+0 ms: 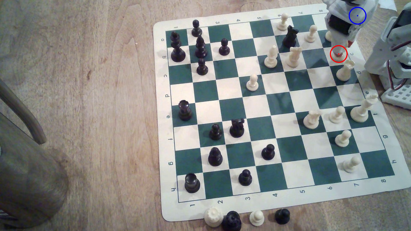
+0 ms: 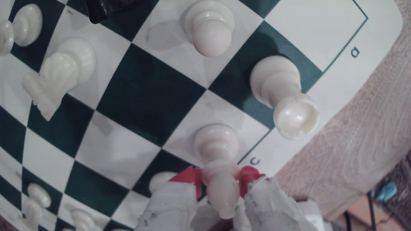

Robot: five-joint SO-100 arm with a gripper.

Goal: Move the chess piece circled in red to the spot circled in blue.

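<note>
- Your claw (image 2: 221,180) is pinching the bishop (image 2: 219,175): in the wrist view a red pad (image 2: 189,177) presses each side of the piece, just below its head.
- Bishop's base sits on a white square at the mat edge, next to the "c" label. Whether it's lifted off the square, can't tell.
- Exterior view: the red ring (image 1: 338,53) marks that spot at about 2 o'clock on the chess mat (image 1: 278,106); the arm body (image 1: 340,24) covers most of the piece there.
- The blue ring (image 1: 357,15) sits toward 1 o'clock from the red ring, past the mat corner. The arm overlaps it, so the worktop (image 1: 89,88) under it is hidden.
- Cream rook (image 2: 287,97) stands on the dark square just beside the bishop; apart, not touching.
- Cream pawn (image 2: 209,28) is one square further in, and the cream knight (image 2: 57,75) is well apart.
</note>
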